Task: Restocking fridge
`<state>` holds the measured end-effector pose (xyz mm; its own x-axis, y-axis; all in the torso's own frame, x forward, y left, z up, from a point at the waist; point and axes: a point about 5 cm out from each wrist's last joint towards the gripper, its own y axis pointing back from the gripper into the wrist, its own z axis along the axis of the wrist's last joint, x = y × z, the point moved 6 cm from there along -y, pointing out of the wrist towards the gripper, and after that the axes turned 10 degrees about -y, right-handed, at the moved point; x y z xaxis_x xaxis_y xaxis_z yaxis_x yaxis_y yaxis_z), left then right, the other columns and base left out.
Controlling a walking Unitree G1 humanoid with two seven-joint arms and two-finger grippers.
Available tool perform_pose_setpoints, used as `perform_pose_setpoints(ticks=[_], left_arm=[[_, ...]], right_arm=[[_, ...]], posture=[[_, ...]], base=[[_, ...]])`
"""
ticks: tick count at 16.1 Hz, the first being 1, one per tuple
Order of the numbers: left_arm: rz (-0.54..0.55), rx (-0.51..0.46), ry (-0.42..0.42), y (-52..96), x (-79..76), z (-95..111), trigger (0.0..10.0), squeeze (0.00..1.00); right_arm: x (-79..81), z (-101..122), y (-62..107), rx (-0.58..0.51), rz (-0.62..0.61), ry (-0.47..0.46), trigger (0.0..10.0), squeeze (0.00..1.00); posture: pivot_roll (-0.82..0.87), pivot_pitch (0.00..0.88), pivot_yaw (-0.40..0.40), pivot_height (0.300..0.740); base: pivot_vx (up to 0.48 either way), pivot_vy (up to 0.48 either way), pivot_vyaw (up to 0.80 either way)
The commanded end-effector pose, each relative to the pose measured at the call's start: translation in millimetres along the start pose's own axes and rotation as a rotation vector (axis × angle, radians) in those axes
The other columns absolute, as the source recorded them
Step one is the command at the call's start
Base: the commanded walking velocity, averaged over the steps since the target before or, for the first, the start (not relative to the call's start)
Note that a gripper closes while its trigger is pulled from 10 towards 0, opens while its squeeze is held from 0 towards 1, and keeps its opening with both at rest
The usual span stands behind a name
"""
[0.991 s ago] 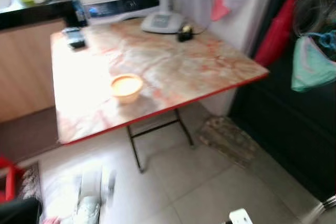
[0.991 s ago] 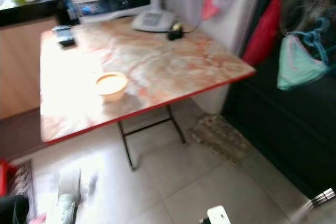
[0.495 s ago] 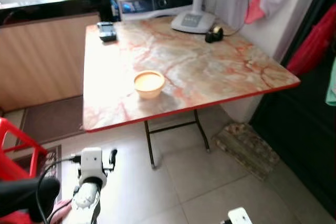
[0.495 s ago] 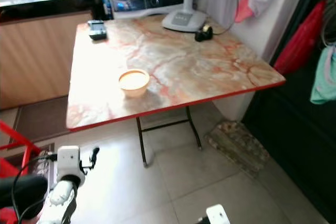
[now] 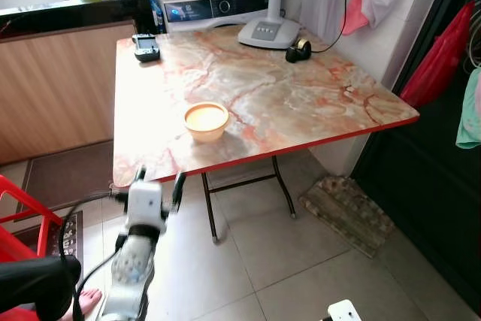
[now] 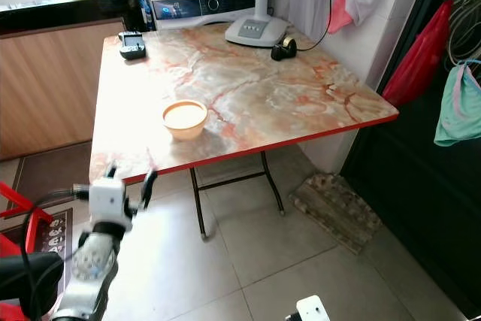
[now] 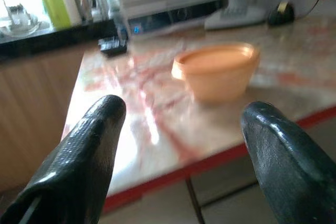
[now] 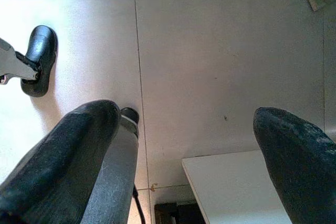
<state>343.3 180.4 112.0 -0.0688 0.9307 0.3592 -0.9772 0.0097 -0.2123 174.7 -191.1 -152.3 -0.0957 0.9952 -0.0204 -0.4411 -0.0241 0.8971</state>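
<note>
- Now the table [image 5: 301,103] sits steady and sharp; half a second back the left arm hung lower, below its near edge.
- Behind the table, a fan base [image 5: 268,33] and a white appliance [image 5: 214,9] stand at its far edge.
- Raised level with the table's red rim, the left gripper [image 5: 158,183] is spread wide and empty, aimed at the bowl.
- Well apart from the table, the right gripper [image 8: 186,145] hangs splayed over floor tiles, idle.
- On the table's near half sits the bowl [image 5: 206,120], likely the item to fetch; the grasp looks about to start.
</note>
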Motion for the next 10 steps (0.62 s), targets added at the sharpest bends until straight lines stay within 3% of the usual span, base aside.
perform_pose_setpoints(ticks=[1, 2, 3, 6, 9, 10], left_arm=[[0.028, -0.021, 0.041, -7.3, 5.8, 13.6, 10.0, 0.0], [0.057, -0.026, 0.096, -11.3, 11.2, 19.4, 10.0, 0.0], [0.107, -0.003, 0.28, -16.4, 21.5, 22.2, 10.0, 0.0], [0.145, -0.006, 0.304, -20.0, 30.5, 27.3, 10.0, 0.0], [0.134, -0.004, 0.322, -24.3, 31.3, 33.3, 10.0, 0.0], [0.14, 0.005, 0.345, -25.2, 33.6, 33.5, 10.0, 0.0]], right_arm=[[-0.7, 2.9, -0.1, -0.012, -0.004, 0.007, 10.0, 0.0], [-1.1, 3.4, -0.1, -0.013, -0.007, 0.01, 10.0, 0.0], [-1.3, 3.8, -0.1, -0.014, -0.006, 0.007, 10.0, 0.0], [-1.2, 4.7, -0.1, -0.016, -0.001, 0.02, 10.0, 0.0], [-1.4, 6.0, 0.0, -0.025, -0.002, 0.021, 10.0, 0.0], [-1.8, 5.1, 0.0, -0.024, -0.007, -0.005, 10.0, 0.0]], posture=[[-0.03, 0.0, -0.008, 0.74], [-0.03, 0.0, -0.01, 0.74], [-0.03, 0.0, -0.012, 0.74], [-0.03, 0.0, -0.016, 0.74], [-0.03, 0.0, -0.018, 0.74], [-0.03, 0.0, -0.018, 0.74]], base=[[0.0, 0.0, 0.0], [0.0, 0.0, 0.0], [0.0, 0.0, 0.0], [0.0, 0.0, 0.0], [0.272, 0.0, 0.79], [0.285, 0.0, 0.0]])
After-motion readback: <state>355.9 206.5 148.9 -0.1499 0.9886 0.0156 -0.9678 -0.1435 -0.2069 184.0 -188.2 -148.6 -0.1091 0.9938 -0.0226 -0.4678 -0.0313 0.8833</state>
